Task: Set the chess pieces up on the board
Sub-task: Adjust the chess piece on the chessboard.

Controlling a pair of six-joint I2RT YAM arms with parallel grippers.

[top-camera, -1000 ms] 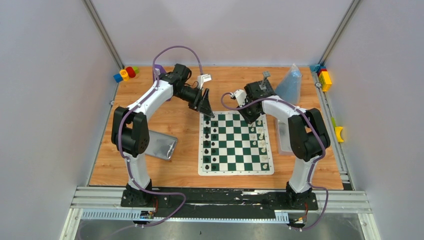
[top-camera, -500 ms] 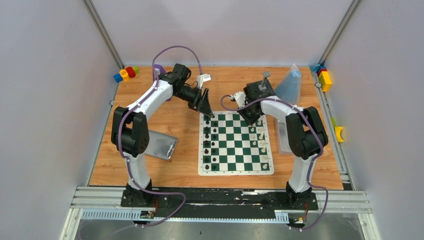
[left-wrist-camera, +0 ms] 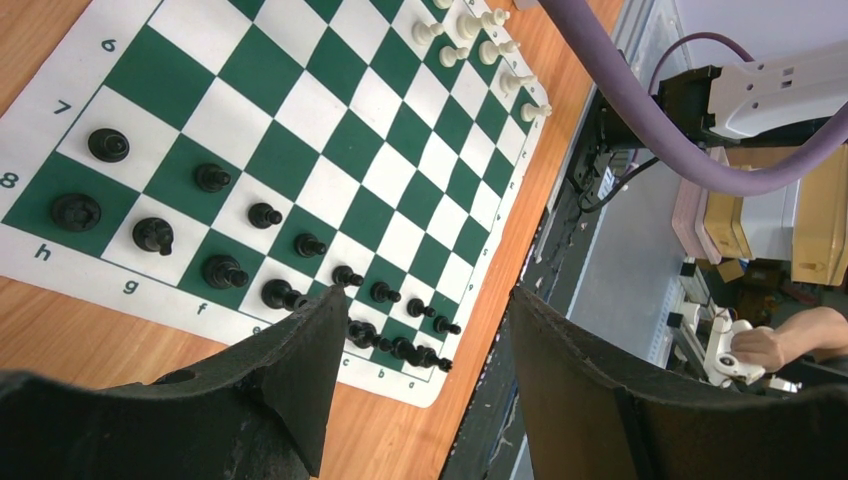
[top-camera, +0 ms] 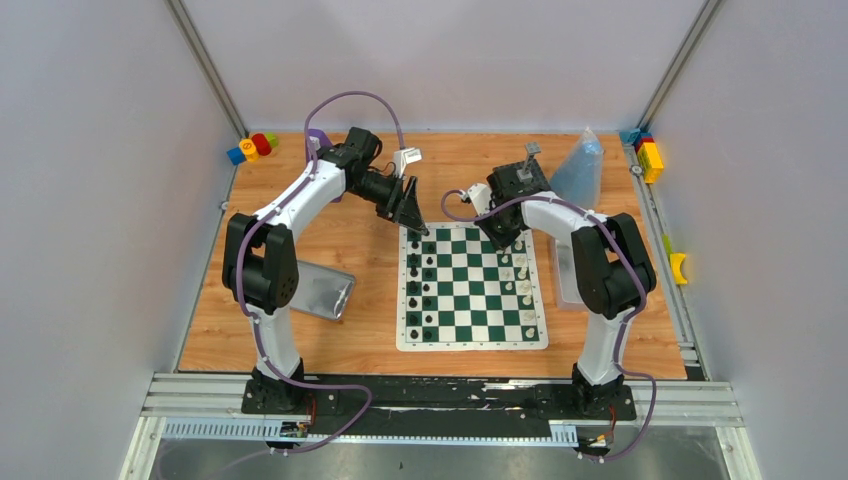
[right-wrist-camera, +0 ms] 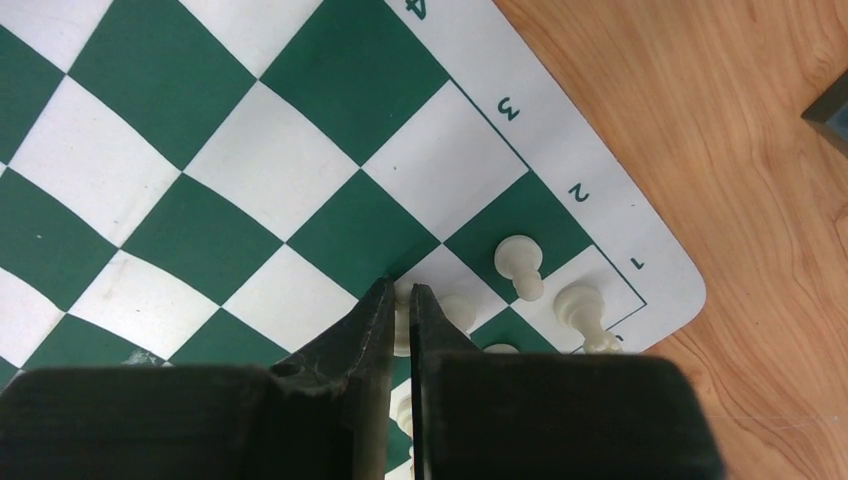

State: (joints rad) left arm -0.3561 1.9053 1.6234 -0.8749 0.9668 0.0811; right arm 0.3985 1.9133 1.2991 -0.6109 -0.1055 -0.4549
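Observation:
The green-and-white board (top-camera: 470, 290) lies between the two arms. Black chess pieces (top-camera: 415, 290) line its left two columns and white chess pieces (top-camera: 522, 290) its right side. My right gripper (top-camera: 505, 243) is low over the board's far right corner. In the right wrist view it (right-wrist-camera: 402, 290) is shut on a white piece (right-wrist-camera: 402, 322) that stands on the board (right-wrist-camera: 250, 170), beside a white pawn (right-wrist-camera: 520, 265) and a taller white piece (right-wrist-camera: 580, 310). My left gripper (top-camera: 420, 228) hangs open above the far left corner; nothing sits in it (left-wrist-camera: 428, 300), and the black rows (left-wrist-camera: 225, 270) lie below.
A silver tin (top-camera: 325, 290) lies left of the board. Colourful blocks sit at the far left corner (top-camera: 250, 148) and the far right corner (top-camera: 648, 155). A clear plastic bag (top-camera: 582, 165) stands behind the right arm, and a clear container (top-camera: 565, 270) lies by the board's right edge.
My right gripper's jaws have closed in on the white piece, and the right arm has shifted slightly. The left arm and gripper have not moved.

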